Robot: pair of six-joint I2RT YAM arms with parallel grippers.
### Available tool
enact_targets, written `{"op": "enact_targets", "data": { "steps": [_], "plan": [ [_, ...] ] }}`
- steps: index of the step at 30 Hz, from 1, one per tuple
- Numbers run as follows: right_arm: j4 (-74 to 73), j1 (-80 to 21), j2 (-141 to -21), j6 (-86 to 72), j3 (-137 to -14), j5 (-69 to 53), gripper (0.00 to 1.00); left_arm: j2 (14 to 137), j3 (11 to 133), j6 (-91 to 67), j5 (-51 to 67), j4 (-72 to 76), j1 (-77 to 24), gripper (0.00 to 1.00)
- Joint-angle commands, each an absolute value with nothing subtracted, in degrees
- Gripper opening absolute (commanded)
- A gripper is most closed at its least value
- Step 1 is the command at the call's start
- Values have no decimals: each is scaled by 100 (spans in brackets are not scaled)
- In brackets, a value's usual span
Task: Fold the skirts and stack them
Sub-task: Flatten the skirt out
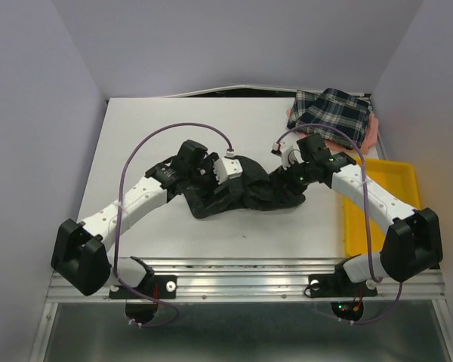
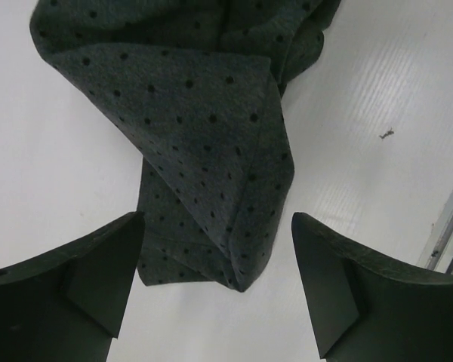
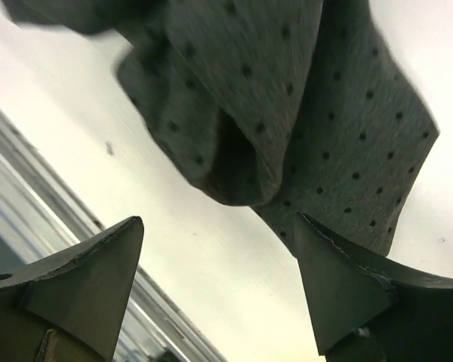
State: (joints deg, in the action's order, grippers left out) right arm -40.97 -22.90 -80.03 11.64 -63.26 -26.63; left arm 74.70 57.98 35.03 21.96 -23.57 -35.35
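The charcoal-black dotted skirt [image 1: 249, 193] lies crumpled in the middle of the table. My left gripper [image 1: 211, 185] hovers over its left end, open, with a folded corner of the skirt [image 2: 219, 196] between and ahead of the fingers [image 2: 98, 279]. My right gripper [image 1: 285, 183] is over the skirt's right end, open, with bunched cloth [image 3: 287, 113] just ahead of its fingers [image 3: 347, 286]. The plaid skirt [image 1: 331, 113] lies at the back right on top of the pink skirt [image 1: 371, 133].
A yellow plastic tray [image 1: 389, 197] sits at the right edge under my right arm. The table's metal front rail [image 1: 241, 275] shows in the right wrist view [image 3: 30, 188] too. White walls enclose the table.
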Motion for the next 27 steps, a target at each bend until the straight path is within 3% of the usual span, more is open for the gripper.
{"op": "enact_targets", "data": {
  "steps": [1, 3, 8, 16, 19, 20, 21, 24, 27],
  "plan": [
    [-3745, -2294, -7945, 1714, -5705, -2223, 86, 7725, 6372, 3524, 1908, -1925, -3884, 88],
    [-3446, -2294, -8163, 1609, -5582, -2433, 84, 7909, 6486, 3787, 1706, -1942, -4148, 85],
    [-2726, -2294, -8543, 1354, -5441, -2470, 66, 8147, 6531, 4480, 1311, -2162, -4578, 76],
    [-2329, -2294, -8569, 1099, -5511, -2180, 43, 8472, 6109, 5352, -191, -1652, -5054, 71],
    [-2320, -2294, -8464, 1090, -5572, -2092, 19, 8639, 6169, 5370, -544, -1512, -5098, 48],
    [-2320, -2294, -8420, 1099, -5590, -2057, 1, 8666, 6222, 5266, -615, -1520, -5098, 41],
    [-2338, -2294, -8281, 1160, -5581, -2004, 1, 8605, 6292, 5178, -650, -1529, -5054, 25],
    [-2486, -2294, -7938, 1483, -5598, -1680, 1, 8272, 6485, 4677, -450, -1748, -4835, 1],
    [-2891, -2294, -7674, 1949, -5695, -1460, 1, 7667, 6557, 4097, 268, -2056, -4292, 0]
  ]
}}
